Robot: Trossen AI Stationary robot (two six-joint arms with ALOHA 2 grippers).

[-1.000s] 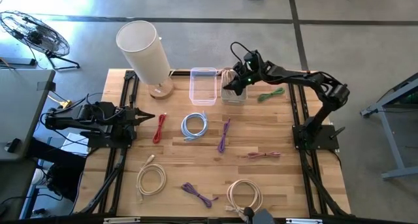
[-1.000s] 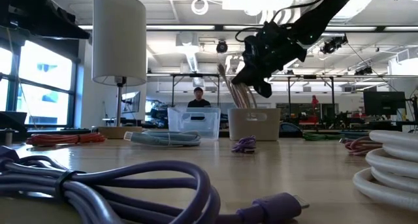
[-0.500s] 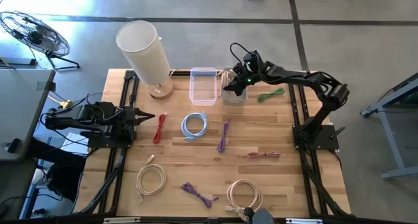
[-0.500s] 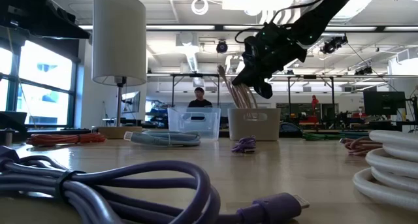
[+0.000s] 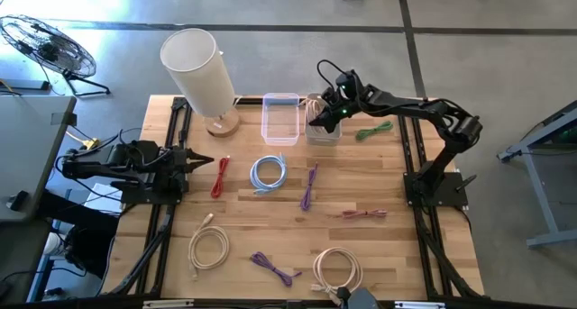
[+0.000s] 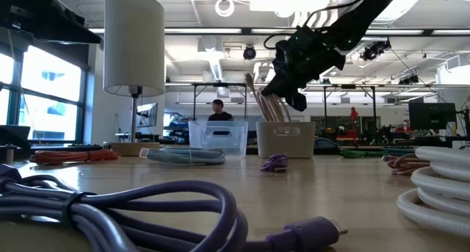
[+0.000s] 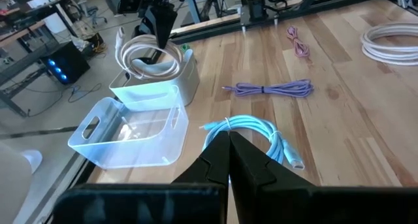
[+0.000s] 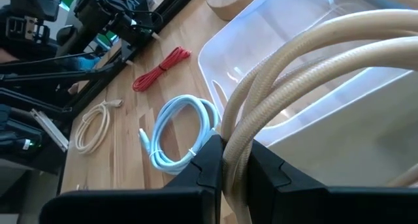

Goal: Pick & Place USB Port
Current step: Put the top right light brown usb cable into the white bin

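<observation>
My right gripper [image 5: 322, 118] hovers over the white bin [image 5: 330, 136] at the table's far side and is shut on a coiled beige cable [image 5: 313, 104]. The low view shows that gripper [image 6: 291, 99] above the bin [image 6: 285, 139], with the cable's strands [image 6: 263, 101] running down into it. A clear bin [image 5: 280, 120] stands just left of the white one. My left gripper [image 5: 209, 161] waits shut near the left edge, touching nothing; its closed tips [image 7: 228, 136] point toward the light blue cable [image 7: 251, 129]. My right gripper pinches the beige cable's bundled strands [image 8: 243, 129] between its two fingers [image 8: 210, 160], which lie across the strands. It comes slanting down from the table's right. The coil [image 7: 153, 57] hangs tilted below the gripper, its lower part inside the white bin's rim [image 7: 187, 74].
Coiled cables lie about the table: red [image 5: 220, 176], light blue [image 5: 268, 174], purple [image 5: 308, 186], pink [image 5: 364, 213], green [image 5: 374, 129], cream [image 5: 208, 247], another purple [image 5: 274, 268], white [image 5: 338, 269]. A tall lamp [image 5: 200, 73] stands at the far left. A person shows beyond the table [image 6: 217, 110].
My right gripper has stayed almost still above the white bin, holding the beige cable; the coil shows over the bin about as before. It has stayed shut on the cable.
</observation>
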